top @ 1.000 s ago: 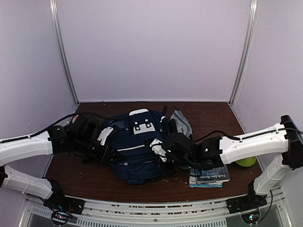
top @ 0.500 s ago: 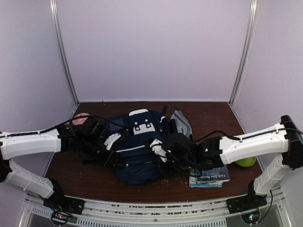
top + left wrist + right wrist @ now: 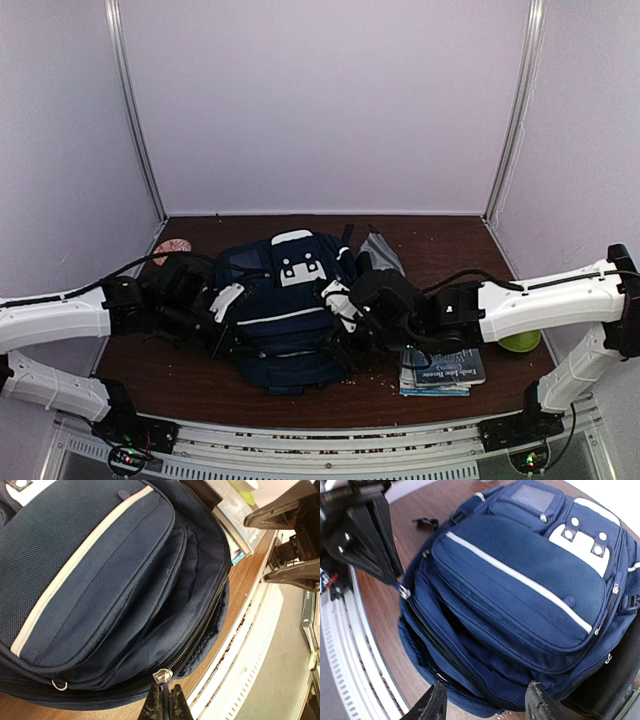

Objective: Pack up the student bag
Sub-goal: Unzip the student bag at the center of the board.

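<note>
— What lies nearest?
— A white slotted rail (image 3: 330,440), then a dark wood tabletop (image 3: 450,250) speckled with crumbs.
— And the student bag (image 3: 285,320)?
— Mid-tabletop, in navy woven fabric. Only the wrist views show its compartment gaping.
— Fingers?
— The left fingers (image 3: 152,709) are pinched tight on the metal zipper pull (image 3: 162,675). The right fingers (image 3: 434,705) are spread, holding nothing. Pale lilac walls (image 3: 330,100) stand behind.

Left pincer (image 3: 162,701) clamped; right pincer (image 3: 487,696) spread.
</note>
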Action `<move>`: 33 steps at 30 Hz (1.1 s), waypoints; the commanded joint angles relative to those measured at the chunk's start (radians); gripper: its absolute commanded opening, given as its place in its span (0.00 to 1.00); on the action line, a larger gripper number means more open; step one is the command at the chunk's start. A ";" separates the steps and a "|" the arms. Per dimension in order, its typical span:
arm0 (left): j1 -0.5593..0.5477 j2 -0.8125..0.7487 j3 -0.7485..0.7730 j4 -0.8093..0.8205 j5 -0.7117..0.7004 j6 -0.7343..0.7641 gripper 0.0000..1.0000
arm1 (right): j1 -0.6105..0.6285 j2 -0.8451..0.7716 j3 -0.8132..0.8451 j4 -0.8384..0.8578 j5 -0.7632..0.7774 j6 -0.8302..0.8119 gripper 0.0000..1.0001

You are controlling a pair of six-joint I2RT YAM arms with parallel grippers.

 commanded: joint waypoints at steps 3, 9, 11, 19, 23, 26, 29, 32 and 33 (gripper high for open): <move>-0.043 -0.103 -0.081 0.159 -0.112 -0.102 0.00 | 0.008 -0.006 0.065 0.043 -0.046 0.060 0.54; -0.081 -0.129 -0.127 0.162 -0.174 -0.131 0.00 | 0.024 0.105 0.178 -0.010 -0.061 -0.039 0.53; -0.084 -0.148 -0.145 0.162 -0.189 -0.146 0.00 | 0.033 0.146 0.217 -0.028 -0.075 -0.069 0.53; -0.086 -0.231 -0.207 0.156 -0.219 -0.194 0.00 | 0.059 0.295 0.321 -0.081 -0.066 -0.140 0.56; -0.086 -0.255 -0.229 0.154 -0.224 -0.206 0.00 | 0.060 0.340 0.359 -0.096 -0.040 -0.148 0.53; -0.088 -0.265 -0.231 0.146 -0.228 -0.208 0.00 | 0.064 0.363 0.379 -0.105 -0.039 -0.156 0.50; -0.088 -0.273 -0.230 0.139 -0.229 -0.207 0.00 | 0.066 0.382 0.398 -0.129 -0.018 -0.166 0.48; -0.088 -0.280 -0.233 0.133 -0.231 -0.208 0.00 | 0.068 0.386 0.399 -0.130 0.010 -0.169 0.41; -0.088 -0.282 -0.233 0.131 -0.230 -0.208 0.00 | 0.070 0.387 0.399 -0.131 0.021 -0.170 0.38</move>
